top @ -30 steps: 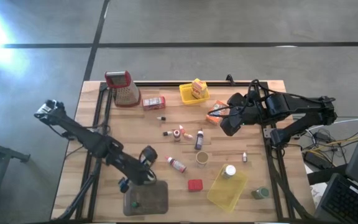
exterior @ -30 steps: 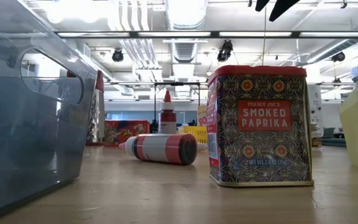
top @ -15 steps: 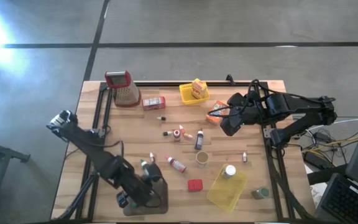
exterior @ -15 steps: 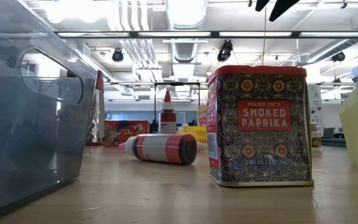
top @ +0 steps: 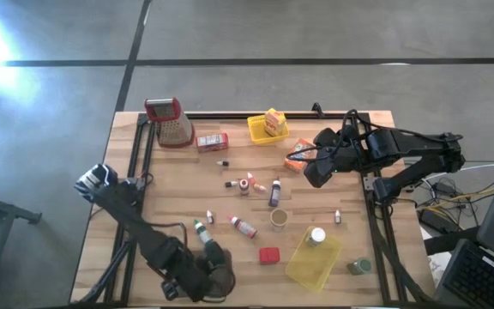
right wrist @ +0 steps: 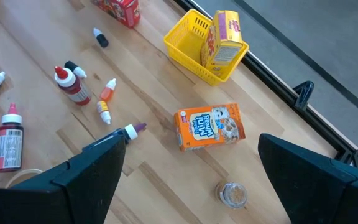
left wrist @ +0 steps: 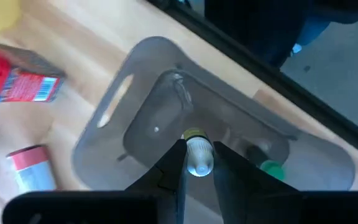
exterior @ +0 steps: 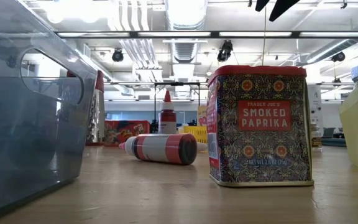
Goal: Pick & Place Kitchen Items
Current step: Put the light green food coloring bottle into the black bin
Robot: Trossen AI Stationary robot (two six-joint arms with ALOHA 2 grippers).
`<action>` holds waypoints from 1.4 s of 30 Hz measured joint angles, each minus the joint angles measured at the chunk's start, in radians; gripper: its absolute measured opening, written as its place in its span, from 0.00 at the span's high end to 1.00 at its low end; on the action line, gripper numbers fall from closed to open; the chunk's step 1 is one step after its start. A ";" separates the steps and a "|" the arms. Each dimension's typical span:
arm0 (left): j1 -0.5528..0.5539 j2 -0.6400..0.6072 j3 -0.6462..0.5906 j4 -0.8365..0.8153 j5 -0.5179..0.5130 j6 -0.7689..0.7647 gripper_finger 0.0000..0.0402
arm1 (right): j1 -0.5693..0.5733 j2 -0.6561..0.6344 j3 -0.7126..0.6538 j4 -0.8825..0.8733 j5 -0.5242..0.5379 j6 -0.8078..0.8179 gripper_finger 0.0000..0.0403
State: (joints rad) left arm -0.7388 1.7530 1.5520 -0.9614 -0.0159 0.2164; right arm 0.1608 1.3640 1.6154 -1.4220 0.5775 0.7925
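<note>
Light wooden slat table (top: 247,193) w/ black rails along its sides is sitting on a grey concrete floor (top: 316,34) crossed by dark lines. Low view is looking across the tabletop into a big hall w/ ceiling lights & ducts.

Left gripper (left wrist: 194,163) is hanging over the translucent grey plastic tray (left wrist: 135,124) at the table's near edge, fingers pinching a tiny bottle with a yellow band and pale cap (left wrist: 197,155). A green-capped bottle (left wrist: 269,167) is already lying inside the tray.

Right gripper (right wrist: 191,165) is hovering above the far right part of the table, fingers spread wide, holding nothing. Under it an orange cereal-style mini box (right wrist: 210,127) is lying flat on the wood, a small glass jar (right wrist: 232,194) near it. A yellow wire basket (right wrist: 194,46) w/ a yellow box (right wrist: 225,37) standing in it is sitting close to the far rail.

Mid-table, several small dropper bottles w/ coloured caps (top: 251,183) are lying scattered. A red smoked-paprika tin (exterior: 260,124) is standing upright near the front, a red-and-white bottle (exterior: 160,148) lying on its side beside it. A metal grater with red top (top: 170,122) is standing at the far left corner; a yellow plastic bin (top: 314,257) is holding a white-capped jar (top: 316,235).
</note>
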 joint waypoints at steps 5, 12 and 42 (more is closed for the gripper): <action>-0.048 0.029 0.000 0.018 -0.001 -0.037 0.84 | 0.000 0.000 0.000 0.000 0.000 0.000 0.10; -0.096 0.061 -0.001 0.018 -0.011 -0.075 0.84 | 0.000 0.000 0.000 0.000 0.000 0.000 0.10; -0.125 0.068 -0.165 0.166 -0.024 -0.169 0.84 | 0.000 0.000 0.000 0.016 0.000 0.000 0.10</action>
State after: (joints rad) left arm -0.8642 1.8214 1.3869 -0.7957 -0.0399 0.0470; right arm 0.1612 1.3640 1.6154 -1.4063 0.5777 0.7925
